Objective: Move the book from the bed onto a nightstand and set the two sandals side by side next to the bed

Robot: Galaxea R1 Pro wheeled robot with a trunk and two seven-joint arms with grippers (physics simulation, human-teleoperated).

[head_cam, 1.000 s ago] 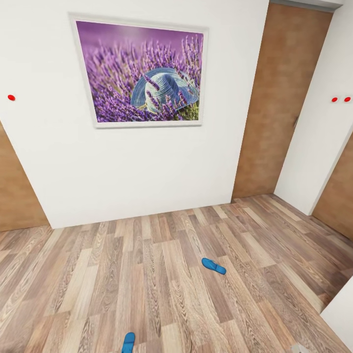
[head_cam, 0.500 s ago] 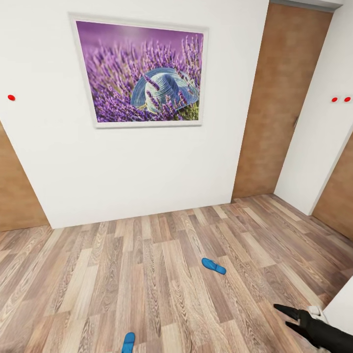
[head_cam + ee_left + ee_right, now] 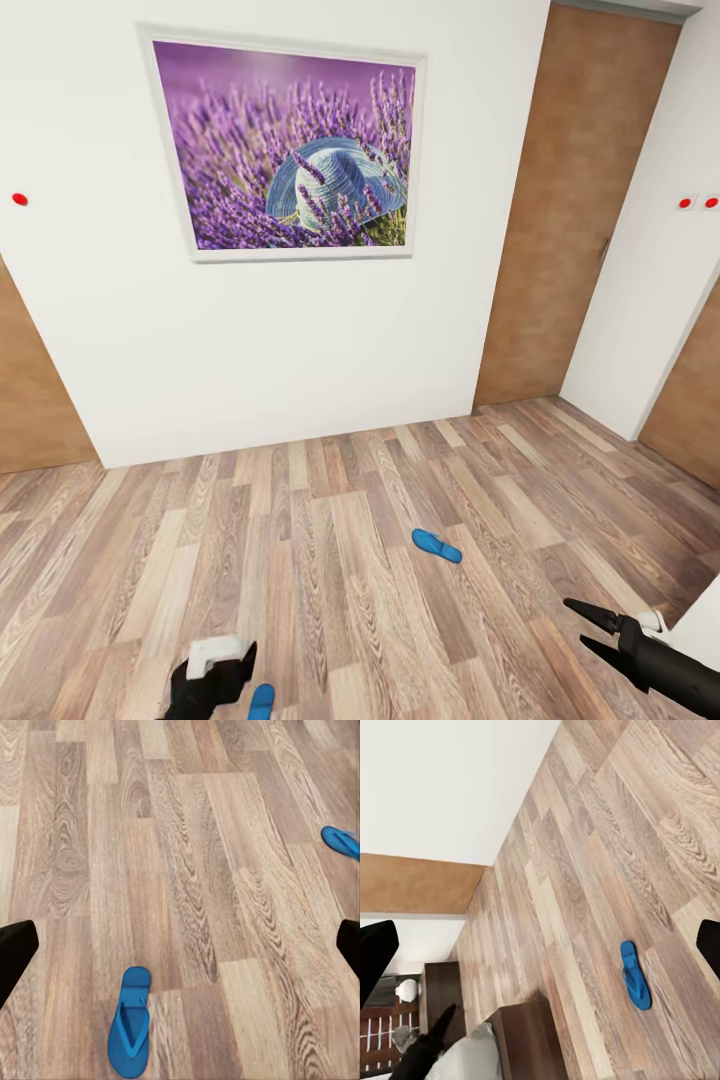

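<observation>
two sandals: one [image 3: 262,701] just beside empty left tool [image 3: 225,672], both tools wide apart.

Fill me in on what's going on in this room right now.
The robot stands on the wood floor facing a white wall with a lavender picture. Two blue sandals lie apart: the near sandal beside the left gripper, the far sandal farther out. The right gripper is open and holds nothing. Neither sandal is picked up yet.
</observation>
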